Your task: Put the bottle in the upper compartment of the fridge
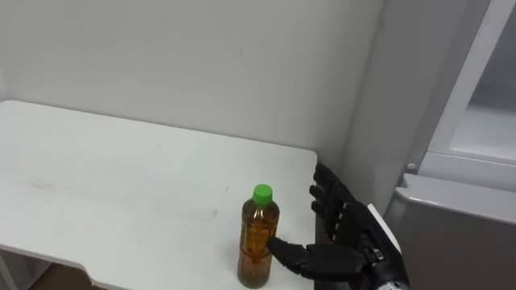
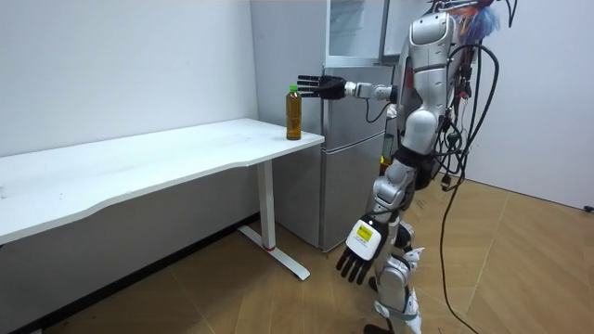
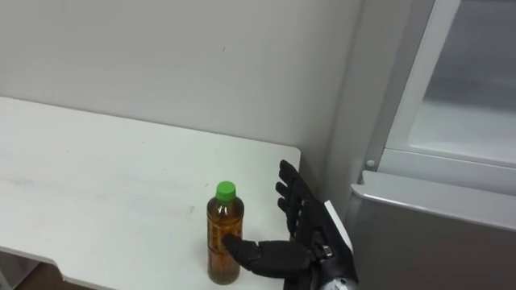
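Left eye view: the bottle (image 1: 259, 238) stands upright near the table (image 1: 121, 177) corner. The right hand (image 1: 339, 221) is spread open just beside it, gripping nothing. Room view: the left hand (image 2: 357, 260) hangs relaxed. A clumsy nudge before the hand closes could topple the bottle off the edge.

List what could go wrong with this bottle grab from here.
1. The bottle stands tall and narrow near the corner of the table. The open right hand, thumb low at its side, might nudge it over or off the edge.
2. The fingers are not yet round it, and closing this low may let it tilt.
3. The fridge stands close beside, so swinging toward its upper compartment could clip the frame.
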`<state>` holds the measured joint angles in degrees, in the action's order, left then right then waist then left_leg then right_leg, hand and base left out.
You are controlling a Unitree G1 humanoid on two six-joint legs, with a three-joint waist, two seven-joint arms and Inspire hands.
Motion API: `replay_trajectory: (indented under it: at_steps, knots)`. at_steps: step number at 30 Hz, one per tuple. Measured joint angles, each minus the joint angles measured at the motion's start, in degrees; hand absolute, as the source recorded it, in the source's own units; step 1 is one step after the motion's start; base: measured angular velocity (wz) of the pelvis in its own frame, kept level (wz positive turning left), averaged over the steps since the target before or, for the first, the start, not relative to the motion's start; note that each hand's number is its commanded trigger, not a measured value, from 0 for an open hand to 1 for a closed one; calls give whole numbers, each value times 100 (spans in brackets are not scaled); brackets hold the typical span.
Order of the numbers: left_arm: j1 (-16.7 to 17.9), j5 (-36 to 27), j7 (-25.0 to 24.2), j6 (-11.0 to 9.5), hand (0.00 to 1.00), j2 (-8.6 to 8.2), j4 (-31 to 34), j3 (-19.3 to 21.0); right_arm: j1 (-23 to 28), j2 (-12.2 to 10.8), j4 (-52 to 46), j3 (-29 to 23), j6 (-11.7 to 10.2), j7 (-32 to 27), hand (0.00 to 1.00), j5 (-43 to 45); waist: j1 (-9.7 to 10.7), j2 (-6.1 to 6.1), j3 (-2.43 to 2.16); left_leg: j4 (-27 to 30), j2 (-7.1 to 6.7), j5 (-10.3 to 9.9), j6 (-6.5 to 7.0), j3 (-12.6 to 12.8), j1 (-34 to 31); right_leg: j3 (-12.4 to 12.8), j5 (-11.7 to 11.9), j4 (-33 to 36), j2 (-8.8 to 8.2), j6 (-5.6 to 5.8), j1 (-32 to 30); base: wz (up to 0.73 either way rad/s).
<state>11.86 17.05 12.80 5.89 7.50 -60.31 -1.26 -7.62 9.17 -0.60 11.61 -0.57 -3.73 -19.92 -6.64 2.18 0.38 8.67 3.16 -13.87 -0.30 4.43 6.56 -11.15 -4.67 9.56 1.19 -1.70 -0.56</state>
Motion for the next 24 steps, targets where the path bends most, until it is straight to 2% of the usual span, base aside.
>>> replay_trajectory:
  at_steps: [17,24]
  knots:
    - [21,11,-103,47,0,6,218,-4,-63,10,224,18,9,-140,0,-9,-172,12,8,4,2,0,-1,-19,-7,-12,-2,-2,-2,-3,0,0]
    - [-7,5,-228,99,0,17,219,-3,-72,4,229,67,9,-103,0,5,-171,0,17,5,2,0,0,-8,-16,-23,-2,-8,-5,-3,1,0]
